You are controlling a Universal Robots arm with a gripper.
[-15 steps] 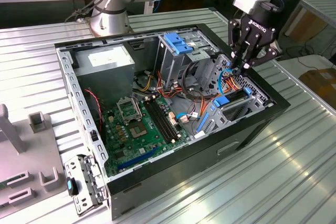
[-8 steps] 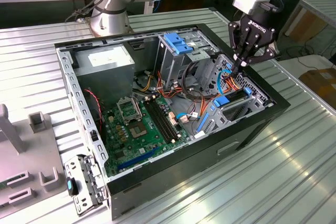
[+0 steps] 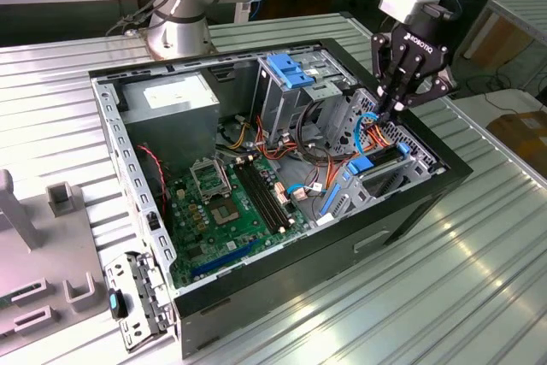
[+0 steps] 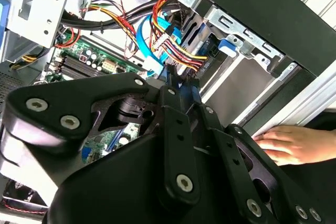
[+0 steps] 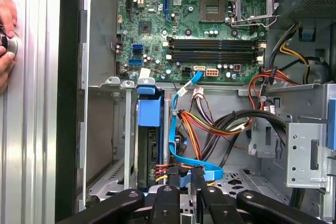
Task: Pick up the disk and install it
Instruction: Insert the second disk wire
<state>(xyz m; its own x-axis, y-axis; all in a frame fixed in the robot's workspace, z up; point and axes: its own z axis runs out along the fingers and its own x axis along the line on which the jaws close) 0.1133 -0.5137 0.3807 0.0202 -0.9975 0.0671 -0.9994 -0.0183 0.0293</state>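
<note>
The computer case (image 3: 410, 211) lies open on its side on the ribbed metal surface (image 3: 479, 279); the green board (image 3: 231, 211) is exposed on its floor, and a grey power box (image 3: 175, 100) sits at the corner nearest the arm's base. The pincer (image 3: 395, 107) hangs inside the case at the drive cage, toward the exterior view's right, its black fingers (image 3: 386, 83) drawn close together at the tips; whether they clamp anything I cannot tell, as the tips sit among the cables. The disk (image 5: 148, 145) stands on edge in a bay of the cage in the first wrist view, its blue bracket (image 5: 149, 109) uppermost toward the board and a bundle of red, yellow and black wires (image 5: 205, 129) just beside it; a light blue flat cable (image 5: 181, 150) loops past the bay and runs beneath the fingers. In the exterior view the disk's blue bracket (image 3: 363, 164) shows in the cage just below the pincer. A person's hand (image 4: 291, 145) rests on the surface just outside the case wall in the second wrist view.
</note>
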